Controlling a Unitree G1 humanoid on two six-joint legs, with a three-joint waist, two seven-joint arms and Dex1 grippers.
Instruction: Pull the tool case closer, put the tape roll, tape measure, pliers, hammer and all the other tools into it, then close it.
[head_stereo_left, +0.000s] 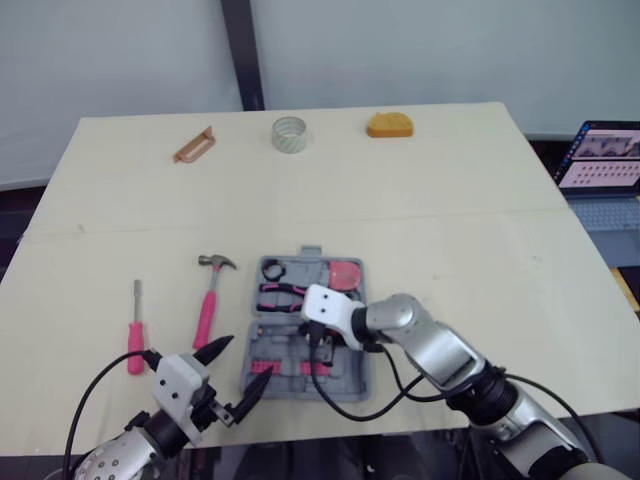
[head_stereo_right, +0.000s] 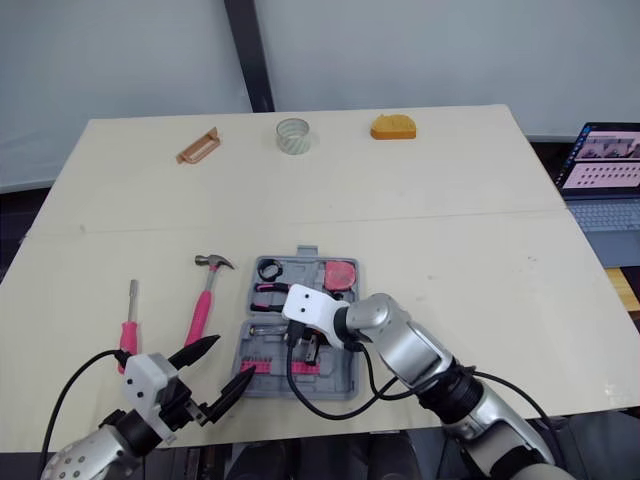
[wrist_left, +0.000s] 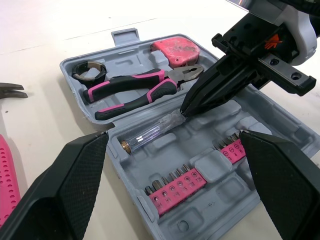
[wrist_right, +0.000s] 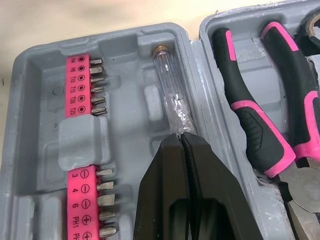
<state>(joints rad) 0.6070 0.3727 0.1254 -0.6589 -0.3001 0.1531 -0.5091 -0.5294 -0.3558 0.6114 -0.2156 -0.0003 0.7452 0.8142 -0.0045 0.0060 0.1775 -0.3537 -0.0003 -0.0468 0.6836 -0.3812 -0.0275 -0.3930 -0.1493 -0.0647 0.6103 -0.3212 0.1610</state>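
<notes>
1. Left wrist view looks across the open tool case (wrist_left: 125, 37). The left claw (wrist_left: 175, 200) is spread wide, its 2 fingers (wrist_left: 65, 190) standing on either side of the near half. It holds nothing and touches nothing.
2. The right claw (wrist_right: 181, 142) reaches into the case from the other side with its 2 fingers pressed flat together and no gap between them. Their tips touch the end of a clear screwdriver (wrist_right: 169, 82), which lies in its slot beside the hinge. I cannot tell whether the tips pinch its thin end or only rest on it.
3. Pink bit strips (wrist_right: 82, 85) sit in the same half of the case as the clear screwdriver.
4. The other half holds the pliers (wrist_left: 135, 87), a black ring (wrist_left: 89, 71) and a red square item (wrist_left: 176, 50).
5. The case lies open and flat near the front edge of the table (head_stereo_left: 480, 260), between the 2 arms.
6. The hammer (head_stereo_left: 210, 300) lies on the table just left of the case, and a pink screwdriver (head_stereo_left: 135, 335) lies further left.
7. At the far edge, well apart from the case, are a brown tool (head_stereo_left: 194, 145), the tape roll (head_stereo_left: 289, 134) and an orange loaf-shaped block (head_stereo_left: 389, 124).
8. A laptop (head_stereo_left: 600, 160) stands off the table's right side.
</notes>
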